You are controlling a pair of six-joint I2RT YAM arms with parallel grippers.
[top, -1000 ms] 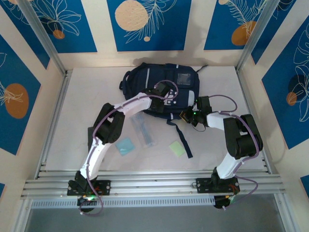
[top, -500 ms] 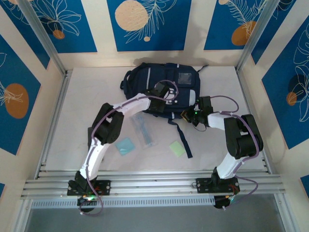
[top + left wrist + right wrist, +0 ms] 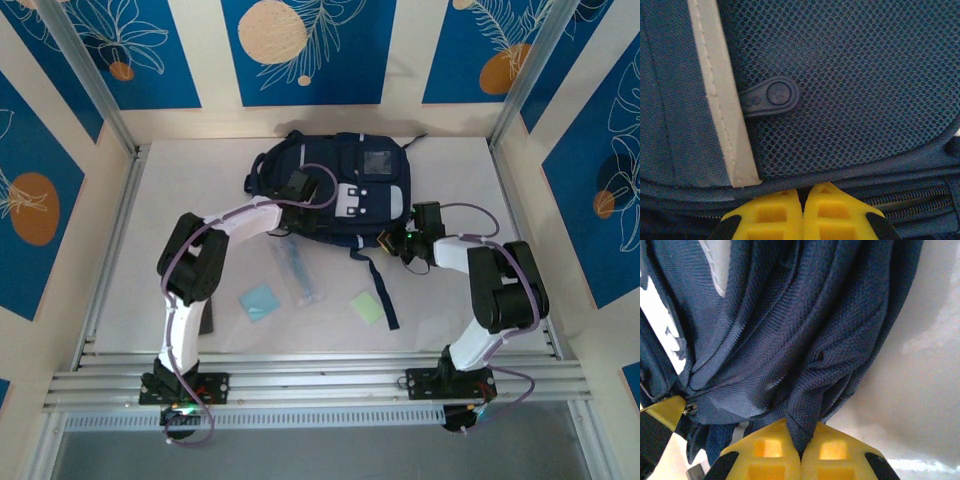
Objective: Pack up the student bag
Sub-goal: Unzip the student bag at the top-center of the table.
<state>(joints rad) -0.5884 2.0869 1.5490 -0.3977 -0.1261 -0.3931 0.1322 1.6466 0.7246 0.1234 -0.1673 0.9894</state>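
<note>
Your left claw [image 3: 300, 186] sits clenched on the left half of the student bag [image 3: 375, 165] in the top view. The right claw [image 3: 392, 241] is at the bag's near right corner. The bag lies flat, its long axis seemingly running from one claw toward the other.

From the left wrist, the left claw [image 3: 802, 212] is shut against the bag's seam, beside a zip track [image 3: 912, 200]; you cannot tell whether anything is caught between its tips.

From the right wrist, the right claw [image 3: 801, 452] is clamped on a fold of navy fabric, and the bag spreads away ahead of it over the table [image 3: 930, 340]. The left arm is nearer the zip, so the next pull likely runs along that line.
</note>
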